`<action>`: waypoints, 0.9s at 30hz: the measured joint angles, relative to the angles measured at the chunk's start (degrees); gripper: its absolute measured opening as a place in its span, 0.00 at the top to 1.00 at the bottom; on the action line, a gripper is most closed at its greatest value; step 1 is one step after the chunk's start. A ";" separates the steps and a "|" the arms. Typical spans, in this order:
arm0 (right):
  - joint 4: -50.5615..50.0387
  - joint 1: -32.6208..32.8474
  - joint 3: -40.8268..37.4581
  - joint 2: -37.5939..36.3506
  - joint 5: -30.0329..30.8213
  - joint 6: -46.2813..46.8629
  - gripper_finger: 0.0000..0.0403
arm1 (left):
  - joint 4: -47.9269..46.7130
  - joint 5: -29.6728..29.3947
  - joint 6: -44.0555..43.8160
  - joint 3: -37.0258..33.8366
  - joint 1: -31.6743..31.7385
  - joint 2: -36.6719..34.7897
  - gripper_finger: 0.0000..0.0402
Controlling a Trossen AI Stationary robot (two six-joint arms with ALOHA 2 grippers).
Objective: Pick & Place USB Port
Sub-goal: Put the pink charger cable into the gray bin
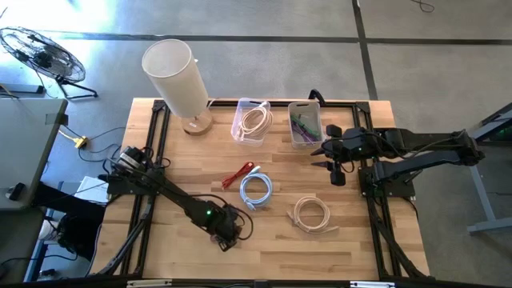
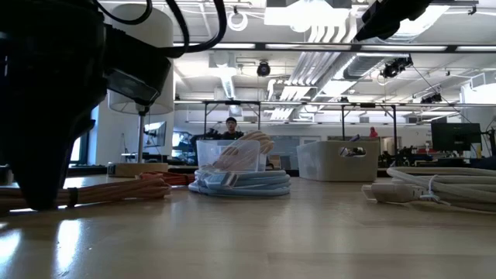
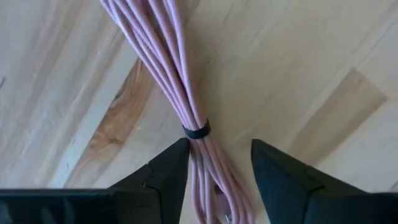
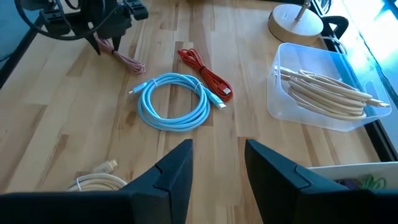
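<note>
A pink cable bundle [image 3: 166, 68], bound by a black tie [image 3: 196, 131], lies flat on the wooden table near its near edge. My left gripper [image 3: 217, 165] is down at the table over it, open, one finger on each side of the bundle just past the tie. The low view shows that gripper [image 2: 46, 155] close up, with the pink cable [image 2: 116, 190] running out from it. My right gripper [image 4: 217, 158] is open and holds nothing, raised over the table's far right [image 1: 328, 156] near the bins. My left gripper comes at the pink bundle from above, fingers pointing down, lying across it near the black tie [image 3: 196, 131]. One finger [image 3: 174, 168] stands right beside the strands; whether it touches them I cannot tell. The bundle lies flat on the table.
A blue cable coil [image 1: 256, 190], a red cable [image 1: 238, 174] and a cream cable [image 1: 310, 214] lie mid-table. Two clear bins stand at the far edge: one with cream cable [image 1: 252, 120], one with green and purple pieces [image 1: 305, 124]. A white lamp [image 1: 178, 76] stands far left.
</note>
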 joint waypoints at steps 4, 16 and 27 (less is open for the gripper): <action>0.12 0.00 0.00 0.02 0.00 -0.02 0.66 | -0.43 -0.02 3.07 -0.05 -0.02 0.77 0.64; 6.18 0.00 0.00 -0.04 0.00 1.41 0.66 | -1.28 -6.27 9.29 -0.29 -0.15 -0.95 0.98; 29.21 0.04 0.07 -3.13 -14.98 3.19 0.66 | 0.90 -37.86 15.53 -0.42 0.28 -16.24 0.98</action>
